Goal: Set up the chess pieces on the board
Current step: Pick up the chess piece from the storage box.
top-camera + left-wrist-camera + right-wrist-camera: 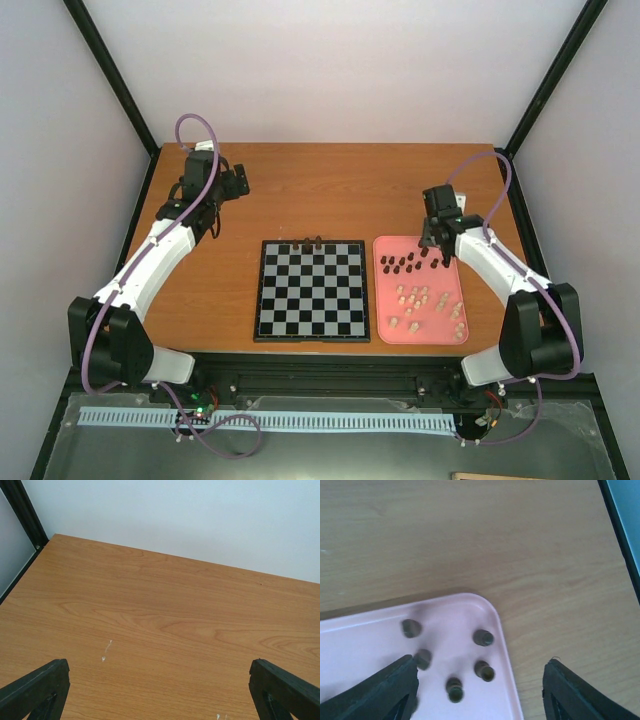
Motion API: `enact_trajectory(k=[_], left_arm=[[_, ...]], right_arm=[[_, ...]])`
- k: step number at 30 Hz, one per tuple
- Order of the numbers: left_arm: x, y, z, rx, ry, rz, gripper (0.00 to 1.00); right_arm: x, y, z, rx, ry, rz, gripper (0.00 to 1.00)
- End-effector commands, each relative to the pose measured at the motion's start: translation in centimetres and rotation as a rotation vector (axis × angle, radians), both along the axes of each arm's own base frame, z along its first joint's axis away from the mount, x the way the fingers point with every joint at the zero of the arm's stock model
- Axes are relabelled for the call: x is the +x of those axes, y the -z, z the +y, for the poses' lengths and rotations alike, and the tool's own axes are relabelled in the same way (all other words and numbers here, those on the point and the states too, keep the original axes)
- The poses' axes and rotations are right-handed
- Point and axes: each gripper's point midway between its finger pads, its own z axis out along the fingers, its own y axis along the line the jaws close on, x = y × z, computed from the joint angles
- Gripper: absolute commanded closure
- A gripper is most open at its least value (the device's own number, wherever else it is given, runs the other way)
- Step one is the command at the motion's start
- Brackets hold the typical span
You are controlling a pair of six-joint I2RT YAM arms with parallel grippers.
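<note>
Left end effector [238, 182] hangs over bare table [330, 190] near the far left corner, well apart from the board [310, 300]. The board lies flat at the middle of the near edge. A few dark pieces [311, 241] stand along the board's far edge. Just right of the board sits a pink tray [382, 332] — more dark pieces at its far end, pale pieces [428, 305] nearer. The right end effector [432, 246] hovers over the tray's far end.

From the left wrist, the fingers [35, 687] are spread wide, with only wood grain between them.

From the right wrist, the fingers [390, 692] also stand wide apart — gripping nothing — above the tray's far right corner. Several dark pieces show there, blurred, below the gap.
</note>
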Motion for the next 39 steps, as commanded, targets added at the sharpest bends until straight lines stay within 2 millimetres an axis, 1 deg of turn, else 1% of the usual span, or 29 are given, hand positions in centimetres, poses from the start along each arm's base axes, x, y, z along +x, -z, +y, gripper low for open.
enact_trajectory(k=[1,5,8,12,16,25,32,34,37,39], left_arm=[[0.4,-0.9,-0.5,-0.018,0.018,-0.029,0.0],[0.4,-0.9,-0.5,-0.017,0.016,-0.031,0.0],[0.4,-0.9,-0.5,-0.02,0.018,-0.03,0.0],[0.3,-1.0,-0.5,-0.019,0.016,-0.03,0.0],[0.1,-1.1,-0.4,-0.018,0.014,-0.034,0.0],[0.1,-1.1,-0.4,-0.02,0.016,-0.035,0.0],[0.1,-1.1,-0.4,-0.018,0.015,-0.036,0.0],[0.1,-1.1,-0.4,-0.018,0.015,-0.037,0.0],[0.2,-1.1,-0.4,-0.02,0.015,-0.036,0.0],[0.1,-1.0,-0.5,-0.02,0.016,-0.035,0.0]], right_arm=[[-0.1,1.5,-2.5,0.022,0.079,0.002,0.37],[-0.2,2.9,-3.6,0.048,0.092,0.018,0.47],[0.0,3.9,-3.7,0.074,0.083,0.033,0.53],[0.6,5.3,-3.3,0.108,0.066,0.058,0.56],[1.2,6.1,-3.2,0.117,0.059,0.075,0.59],[1.5,7.5,-3.5,0.129,0.07,0.102,0.64],[1.7,8.3,-3.6,0.138,0.073,0.119,0.71],[1.7,8.5,-3.6,0.139,0.074,0.126,0.71],[1.7,8.6,-3.6,0.141,0.074,0.126,0.75],[1.8,8.5,-3.6,0.142,0.074,0.122,0.81]])
